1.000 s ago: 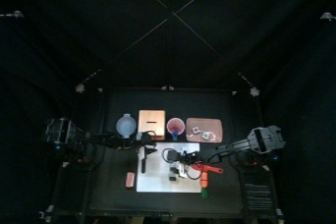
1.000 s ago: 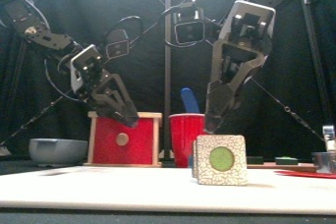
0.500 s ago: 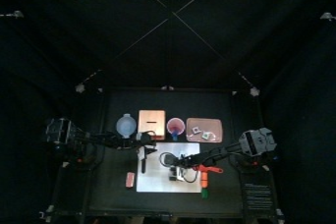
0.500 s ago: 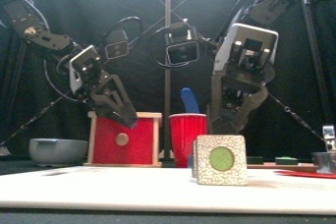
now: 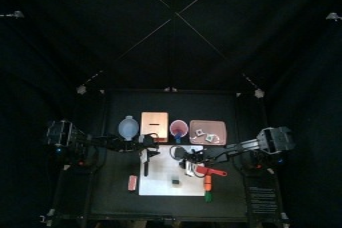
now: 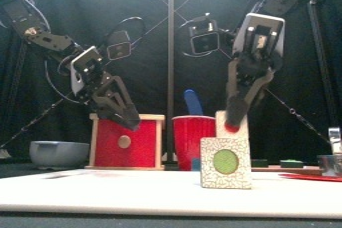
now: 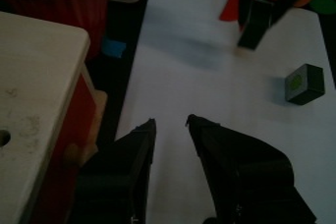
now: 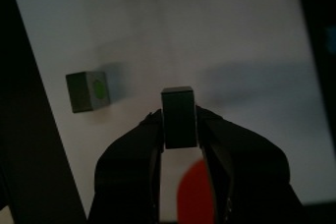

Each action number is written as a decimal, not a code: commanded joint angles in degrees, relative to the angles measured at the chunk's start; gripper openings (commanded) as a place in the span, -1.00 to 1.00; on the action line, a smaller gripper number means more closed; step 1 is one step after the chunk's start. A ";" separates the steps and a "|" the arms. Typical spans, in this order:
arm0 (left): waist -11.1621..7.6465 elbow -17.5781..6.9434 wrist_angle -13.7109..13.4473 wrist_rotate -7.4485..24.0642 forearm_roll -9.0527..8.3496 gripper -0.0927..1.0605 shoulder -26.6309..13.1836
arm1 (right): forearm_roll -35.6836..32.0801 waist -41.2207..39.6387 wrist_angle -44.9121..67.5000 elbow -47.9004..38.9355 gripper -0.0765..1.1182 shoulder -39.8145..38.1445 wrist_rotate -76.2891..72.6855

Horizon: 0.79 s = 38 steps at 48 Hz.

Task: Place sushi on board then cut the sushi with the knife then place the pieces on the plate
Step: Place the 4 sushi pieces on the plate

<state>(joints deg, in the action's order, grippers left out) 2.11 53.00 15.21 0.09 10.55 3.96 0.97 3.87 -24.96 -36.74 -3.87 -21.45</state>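
Since one second ago: right gripper (image 6: 237, 122) gone up from the white cutting board (image 5: 160, 184) with one block of the roll, so that only one of the two blocks that stood side by side on the board is left there. Item 1, lifted sushi piece (image 8: 179, 120): dark block clenched between the right gripper's jaws, held clear above the board. Item 2, second sushi piece (image 6: 225, 162): upright on the board, green face to the front, toward 6 o'clock of the right gripper and apart from it. Item 3, left gripper (image 7: 171, 123): jaws spread, nothing in them, over the board's 9 o'clock edge beside the wooden box (image 6: 127, 140). Item 4, pink tray (image 5: 207, 129): at 1 o'clock of the board; whether any piece lies on it cannot be told. Item 5, red cup (image 6: 191, 137): at 12 o'clock of the board, blue knife (image 6: 191, 100) standing in it. Item 6, red knife (image 5: 211, 172), as it appears: flat at the board's 3 o'clock edge. Progress, by judgement: placing on the board and cutting done, since the roll is in separate pieces; plating in hand with the first visible piece; remaining, carry it to the tray, then fetch the second.
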 commanded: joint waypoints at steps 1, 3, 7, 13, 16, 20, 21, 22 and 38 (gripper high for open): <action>0.18 -0.53 0.26 0.09 0.00 0.44 0.53 | -0.26 -3.69 -2.55 -3.34 0.00 -8.79 0.09; 0.18 -0.53 0.26 0.09 0.00 0.44 0.44 | -0.35 -5.54 -3.52 -5.01 0.00 -11.16 0.18; 0.26 -0.62 0.26 0.09 0.00 0.45 0.53 | -0.88 -10.37 -5.45 -8.70 0.01 -16.08 0.35; 0.53 -0.70 0.26 0.09 0.00 0.44 0.44 | -3.25 -17.75 -6.24 -12.57 0.01 -20.65 0.44; 0.79 -0.70 0.26 0.09 0.00 0.44 0.44 | -4.66 -22.15 -5.10 -13.97 0.01 -21.53 0.35; 1.05 -0.97 0.26 0.09 0.00 0.44 0.53 | -4.83 -26.81 -3.08 -14.85 0.03 -21.18 0.35; 1.05 -0.97 0.26 0.09 0.00 0.45 0.44 | -4.92 -27.95 -2.72 -15.03 0.03 -20.92 0.53; 1.05 -1.14 0.26 0.09 -0.09 0.44 0.53 | -5.01 -28.92 -2.64 -15.21 0.04 -20.74 0.53; 1.23 -1.23 0.26 0.09 0.00 0.44 0.53 | -8.70 -36.39 1.85 -16.44 0.26 -10.72 0.70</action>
<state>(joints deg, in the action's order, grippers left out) 3.08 53.00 15.21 0.09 10.55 3.96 -6.94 -32.17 -23.99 -53.88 -15.91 -20.48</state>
